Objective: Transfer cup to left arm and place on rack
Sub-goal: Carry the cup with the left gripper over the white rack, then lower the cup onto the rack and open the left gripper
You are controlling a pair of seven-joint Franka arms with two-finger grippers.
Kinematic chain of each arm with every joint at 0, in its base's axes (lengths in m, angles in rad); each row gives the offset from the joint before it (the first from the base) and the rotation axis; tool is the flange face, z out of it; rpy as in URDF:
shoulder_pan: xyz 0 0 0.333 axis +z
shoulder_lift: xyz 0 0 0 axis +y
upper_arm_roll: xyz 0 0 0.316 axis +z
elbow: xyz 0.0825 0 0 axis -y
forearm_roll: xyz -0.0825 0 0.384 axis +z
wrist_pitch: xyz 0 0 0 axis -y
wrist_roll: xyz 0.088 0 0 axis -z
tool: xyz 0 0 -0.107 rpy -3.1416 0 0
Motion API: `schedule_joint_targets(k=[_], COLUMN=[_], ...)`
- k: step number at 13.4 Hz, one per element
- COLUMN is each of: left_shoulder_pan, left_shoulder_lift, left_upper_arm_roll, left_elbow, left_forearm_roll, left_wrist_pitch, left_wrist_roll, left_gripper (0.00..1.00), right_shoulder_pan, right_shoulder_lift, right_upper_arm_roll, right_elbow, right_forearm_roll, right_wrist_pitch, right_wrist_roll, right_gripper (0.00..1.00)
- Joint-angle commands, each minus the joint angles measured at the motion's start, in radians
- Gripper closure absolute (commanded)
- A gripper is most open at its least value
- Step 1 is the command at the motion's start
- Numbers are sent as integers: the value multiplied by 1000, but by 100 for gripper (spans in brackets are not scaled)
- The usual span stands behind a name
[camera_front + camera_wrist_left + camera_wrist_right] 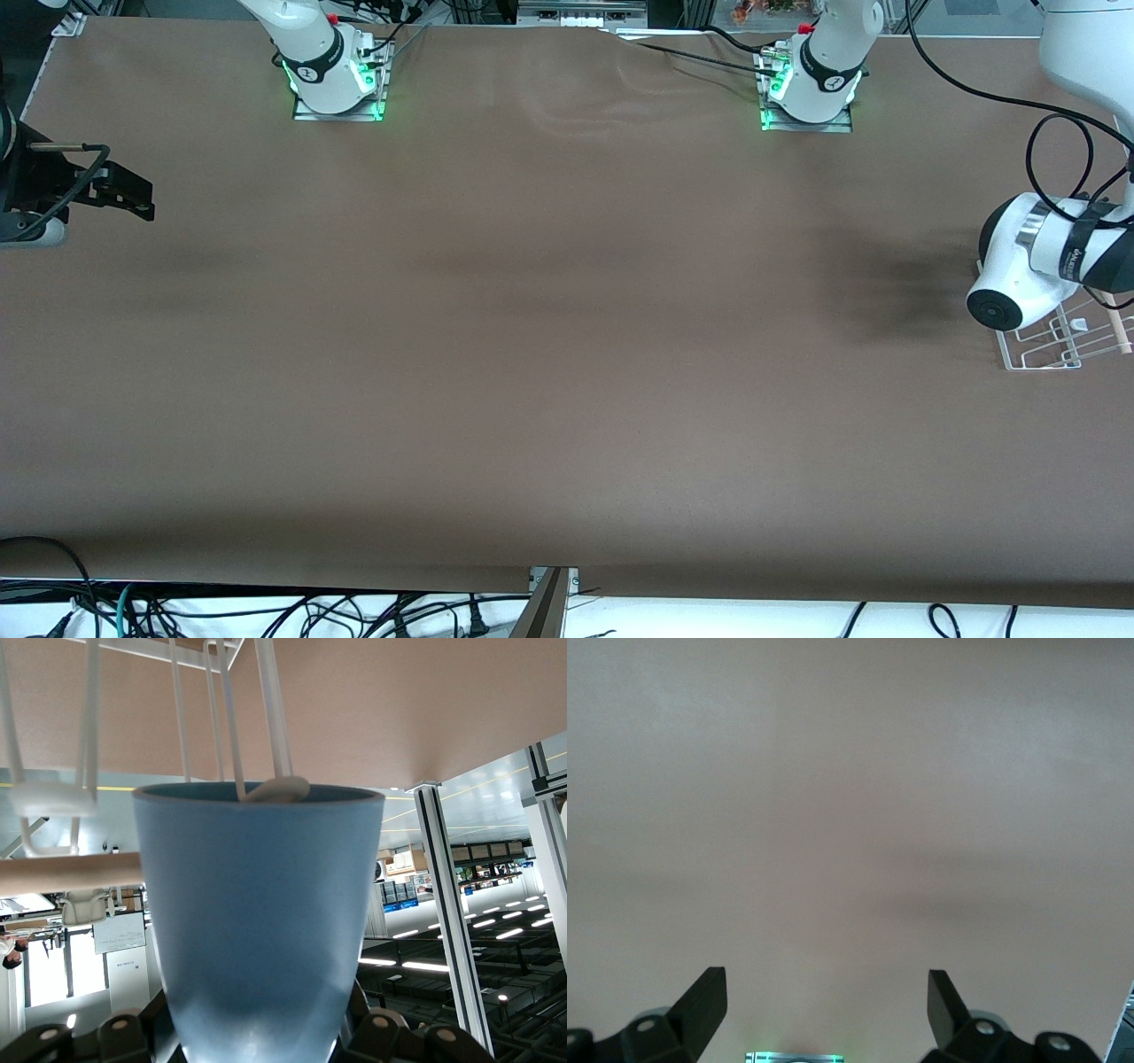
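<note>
In the left wrist view the light-blue cup [259, 921] sits between the jaws of my left gripper [263, 1036], which is shut on it. The cup's open mouth faces the white wire rack [221, 718], and a white-tipped prong [279, 788] reaches into the mouth. The pale wooden rod [62, 875] runs beside the cup. In the front view the left arm's wrist [1028, 257] hangs over the rack [1054, 341] at the left arm's end of the table, and it hides the cup and the gripper. My right gripper [133, 190] is open and empty over the right arm's end; it also shows in the right wrist view [827, 992].
The brown table [549, 354] spreads between the two arms. Both arm bases [337, 71] stand along the table edge farthest from the front camera. Black cables [1054, 151] hang by the left arm. Loose cables lie below the table's near edge.
</note>
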Motion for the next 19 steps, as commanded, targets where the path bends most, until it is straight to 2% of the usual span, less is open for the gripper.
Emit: schedule_joint_targets(k=[1, 2, 5, 8, 9, 11, 13, 14, 17, 19], left_shoulder_pan=[1, 1, -7, -7, -8, -34, -37, -40, -71, -73], left_shoulder_lift=[7, 1, -41, -122, -176, -289, -356, -382, -486, -528], left_upper_arm_roll=[6, 10, 10, 7, 1, -29, -83, -120, -190, -192], left_elbow=[-7, -4, -3, 8, 8, 23, 106, 147, 190, 194], left_forearm_roll=[5, 1, -6, -81, -119, -287, -422, -429, -478, -645], left_wrist_pitch=[12, 9, -8, -2, 10, 16, 50, 86, 102, 113], left_wrist_roll=[-12, 9, 7, 3, 3, -9, -10, -15, -207, -294], left_gripper=[37, 0, 0, 0, 0, 0, 0, 0, 0, 0], right_shoulder_pan=[-8, -8, -8, -8, -8, -8, -8, -8, -8, -8], right_shoulder_lift=[6, 6, 6, 6, 6, 6, 6, 6, 6, 6], right_upper_arm_roll=[0, 0, 0, 0, 0, 0, 0, 0, 0, 0], right_elbow=[16, 16, 16, 16, 16, 16, 16, 16, 16, 16], right_forearm_roll=[19, 19, 19, 19, 19, 19, 19, 19, 19, 19], right_wrist_pitch=[-3, -3, -3, -3, -3, -3, -3, -3, -3, -3], right_wrist_roll=[-14, -14, -14, -14, -14, -14, -14, -14, -14, -14], right_gripper=[0, 0, 0, 0, 0, 0, 0, 0, 0, 0])
